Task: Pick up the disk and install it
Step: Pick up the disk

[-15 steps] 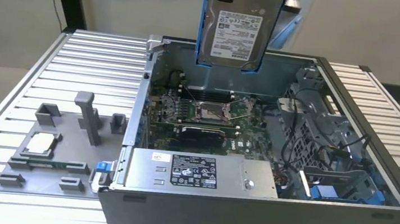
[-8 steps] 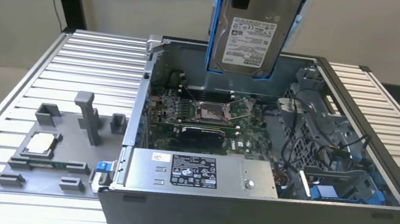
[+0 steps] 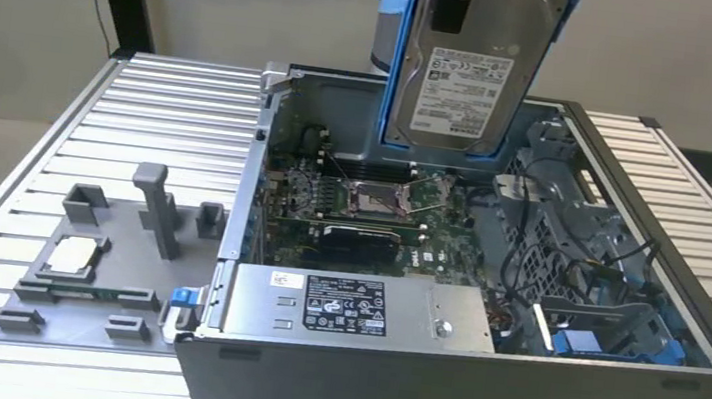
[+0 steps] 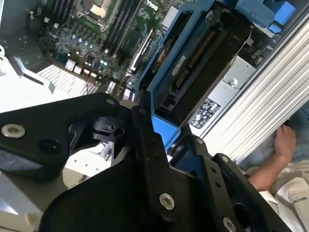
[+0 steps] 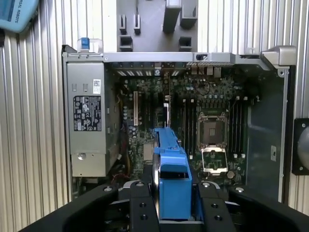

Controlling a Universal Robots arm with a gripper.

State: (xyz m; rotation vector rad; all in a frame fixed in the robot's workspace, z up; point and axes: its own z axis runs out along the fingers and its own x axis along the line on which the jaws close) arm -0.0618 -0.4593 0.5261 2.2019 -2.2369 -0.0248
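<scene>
A slatted aluminium table (image 3: 135, 134) stands against a plain pale wall, with an open computer case (image 3: 656, 395) lying on its side on top.

Above the case, the black fingers (image 5: 142, 208) of the gripper (image 5: 175, 208) pinch the disk and its blue carrier frame across their thickness. Between them, in the first wrist view, the disk (image 5: 171, 159) shows edge-on. From the exterior view the disk (image 3: 471, 72) hangs upright, label facing out. It is held by its top end and is clear of the case, over the rear of the motherboard (image 3: 332, 172).

Under it lie the empty processor socket (image 3: 376, 199) and, nearer the front, the grey power supply (image 3: 344, 304). A drive bay with blue fittings (image 3: 581, 341) sits toward the exterior view's right.

On the exterior view's left, right beside the case, a grey fixture plate (image 3: 92, 280) carries a small square chip (image 3: 68, 255). In the second wrist view a person's hand (image 4: 285, 140) rests beyond the table edge.

To my eye the disk is dense and rigid, heavy for its size, and would not take a knock well. The metal faces look slick and the underside electronics look delicate. The plastic frame gives a little and offers flat sides, so I judge the rails to be the sensible place to grip, though here one finger presses on the disk's metal face. Held by one end, it could swing or slip.
</scene>
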